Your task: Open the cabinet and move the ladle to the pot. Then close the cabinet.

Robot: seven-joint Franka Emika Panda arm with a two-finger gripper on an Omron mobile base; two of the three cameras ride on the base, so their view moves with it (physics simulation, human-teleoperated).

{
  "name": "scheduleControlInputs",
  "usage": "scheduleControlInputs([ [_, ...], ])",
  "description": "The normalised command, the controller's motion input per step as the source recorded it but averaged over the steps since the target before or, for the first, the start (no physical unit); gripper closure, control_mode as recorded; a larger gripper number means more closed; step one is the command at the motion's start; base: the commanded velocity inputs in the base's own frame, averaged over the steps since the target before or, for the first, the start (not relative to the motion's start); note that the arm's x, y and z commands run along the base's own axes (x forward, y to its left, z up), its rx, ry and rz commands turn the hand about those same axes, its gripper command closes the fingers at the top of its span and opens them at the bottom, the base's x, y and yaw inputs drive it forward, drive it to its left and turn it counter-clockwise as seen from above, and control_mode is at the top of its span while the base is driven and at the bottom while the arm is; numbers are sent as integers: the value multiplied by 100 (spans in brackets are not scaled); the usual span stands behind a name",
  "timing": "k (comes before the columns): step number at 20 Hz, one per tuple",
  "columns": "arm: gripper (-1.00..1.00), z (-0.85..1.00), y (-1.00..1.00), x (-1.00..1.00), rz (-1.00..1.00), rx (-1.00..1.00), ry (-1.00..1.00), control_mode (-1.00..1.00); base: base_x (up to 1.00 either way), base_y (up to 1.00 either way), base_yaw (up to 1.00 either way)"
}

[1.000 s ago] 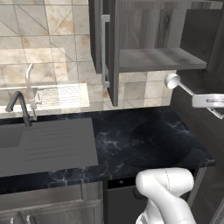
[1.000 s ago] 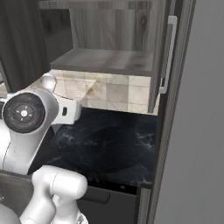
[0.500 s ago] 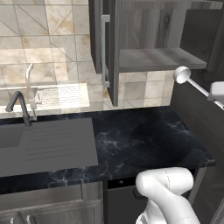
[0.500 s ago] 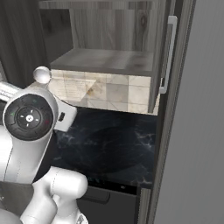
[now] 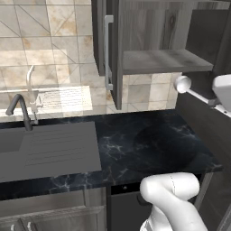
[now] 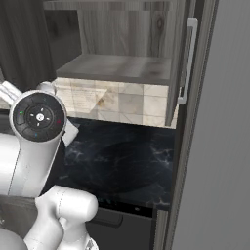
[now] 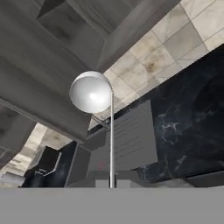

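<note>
Ladle (image 5: 182,84) lowered, still gripped; cabinet (image 5: 135,40) open above black counter (image 5: 149,144).

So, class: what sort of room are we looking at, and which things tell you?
A kitchen: a dark wood-grain wall cabinet, a grey sink with tap, and a black marbled counter.

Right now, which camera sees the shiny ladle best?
The hand view: the ladle shows its whole round bowl and long handle. The left base view catches it smaller, near the right edge, below the cabinet shelf.
</note>
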Motion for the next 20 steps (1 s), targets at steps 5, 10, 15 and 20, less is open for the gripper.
scheduleControlInputs([
  [5, 100, 0, 15, -1, -11, 15, 31, -100, 0, 0, 0],
  [10, 100, -4, 2, -13, -17, 6, 11, -100, 0, 0, 0],
  [15, 100, -28, 0, -19, -12, 4, 3, -100, 0, 0, 0],
  [20, 100, -5, 0, -22, -14, 23, 9, -100, 0, 0, 0],
])
